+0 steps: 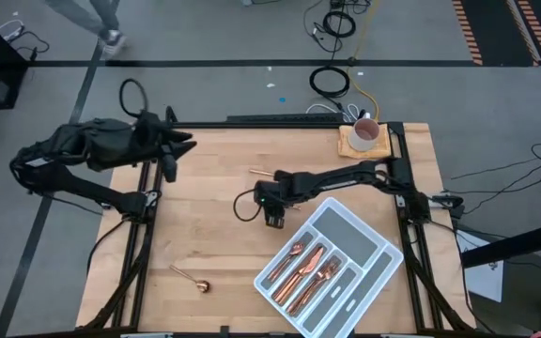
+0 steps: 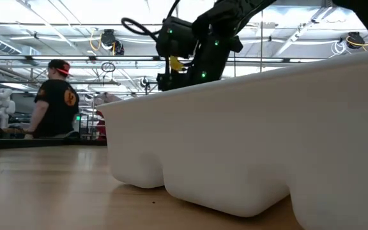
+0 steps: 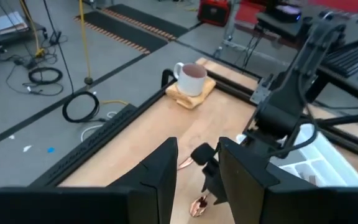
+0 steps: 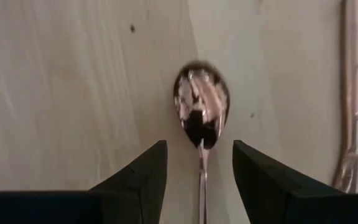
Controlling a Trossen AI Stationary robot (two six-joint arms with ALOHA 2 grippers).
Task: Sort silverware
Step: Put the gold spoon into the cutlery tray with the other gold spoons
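Mid-table, your right gripper [image 4: 199,168] is sitting jaws apart over a spoon [image 4: 201,111], straddling its handle; a second utensil [image 4: 350,93] is lying just beside. Divided tray [image 1: 376,268] is flanking it; left gripper [image 3: 197,177] is waiting, also spread.

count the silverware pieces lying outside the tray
3: a lone spoon on the table's left side, a second spoon between the right gripper's open fingers, one piece beside that arm. Others may hide under it.

The white tray [image 2: 248,134] fills the foreground, a dark arm [image 2: 197,45] above, a person [image 2: 55,99] behind.
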